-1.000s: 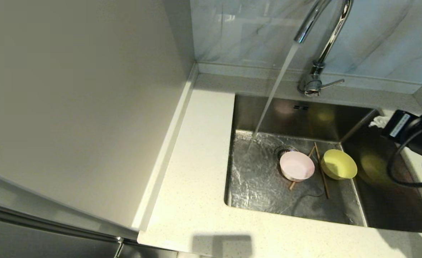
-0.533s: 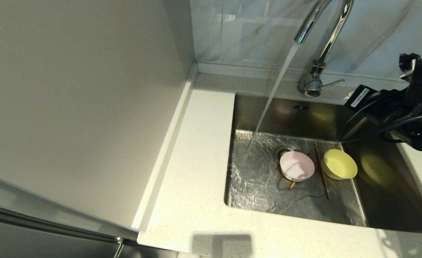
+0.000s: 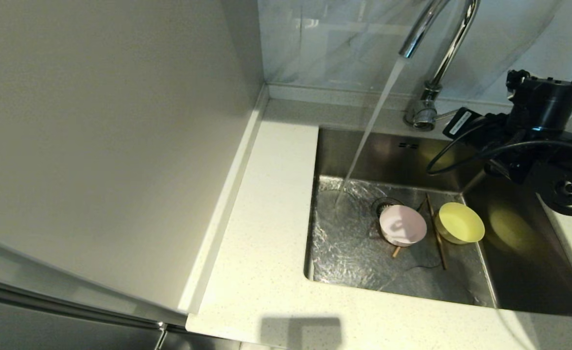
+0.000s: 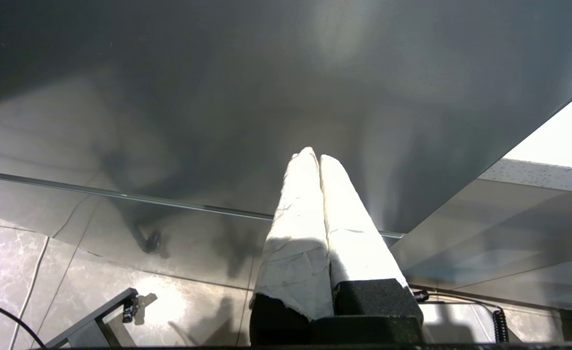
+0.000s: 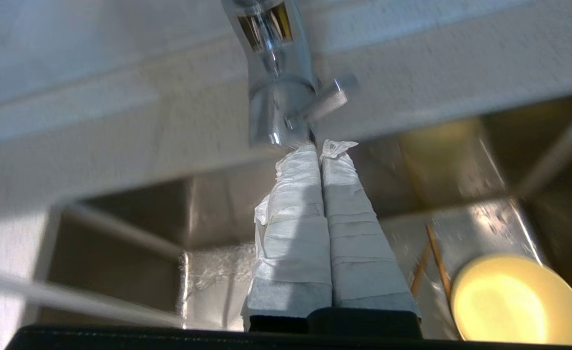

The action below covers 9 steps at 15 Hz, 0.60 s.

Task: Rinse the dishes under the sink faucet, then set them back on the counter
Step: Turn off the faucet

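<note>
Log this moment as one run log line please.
water: running from faucet | right gripper: shut, at faucet lever | pink bowl, yellow bowl, chopsticks: in sink | left gripper: parked, shut

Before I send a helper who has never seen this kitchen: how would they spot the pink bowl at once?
Look into the steel sink below the chrome faucet. On its floor, beside the round drain, sits the pink bowl, lying over one chopstick. Its neighbour of like size is the yellow bowl, farther from the running water.
</note>
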Motion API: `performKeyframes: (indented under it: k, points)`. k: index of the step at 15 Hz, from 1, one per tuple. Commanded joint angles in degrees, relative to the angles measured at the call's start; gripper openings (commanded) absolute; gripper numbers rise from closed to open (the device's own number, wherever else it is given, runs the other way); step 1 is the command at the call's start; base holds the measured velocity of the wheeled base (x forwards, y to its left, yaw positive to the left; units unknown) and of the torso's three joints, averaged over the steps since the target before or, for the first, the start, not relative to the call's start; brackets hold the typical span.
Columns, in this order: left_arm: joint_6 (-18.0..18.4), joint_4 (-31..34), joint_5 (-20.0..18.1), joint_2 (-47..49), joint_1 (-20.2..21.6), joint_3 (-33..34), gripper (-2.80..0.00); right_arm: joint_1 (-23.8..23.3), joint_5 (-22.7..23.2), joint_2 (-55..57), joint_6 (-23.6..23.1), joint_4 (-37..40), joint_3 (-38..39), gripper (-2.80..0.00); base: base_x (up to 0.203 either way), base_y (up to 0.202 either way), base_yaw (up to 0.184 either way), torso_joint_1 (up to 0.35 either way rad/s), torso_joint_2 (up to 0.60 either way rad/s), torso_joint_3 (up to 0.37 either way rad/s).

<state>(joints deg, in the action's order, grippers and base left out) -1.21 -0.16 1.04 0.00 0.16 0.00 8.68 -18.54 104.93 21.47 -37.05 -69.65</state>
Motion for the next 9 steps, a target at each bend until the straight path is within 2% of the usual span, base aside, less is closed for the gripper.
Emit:
performKeyframes:
  k: [1, 9]
  points:
    - [-0.02, -0.02, 0.02, -0.18, 0.02, 0.00, -2.80, -0.12, -0.09, 2.90, 0.07, -0.22, -3.33, -2.80, 0.000, 0.000, 0.000, 0.000, 0.00, 0.000]
    - [-0.02, -0.02, 0.02, -0.18, 0.02, 0.00, -2.80, -3.41, 0.31, 8.62, -0.11, 0.04, -13.40, -2.80, 0.000, 0.000, 0.000, 0.000, 0.00, 0.000]
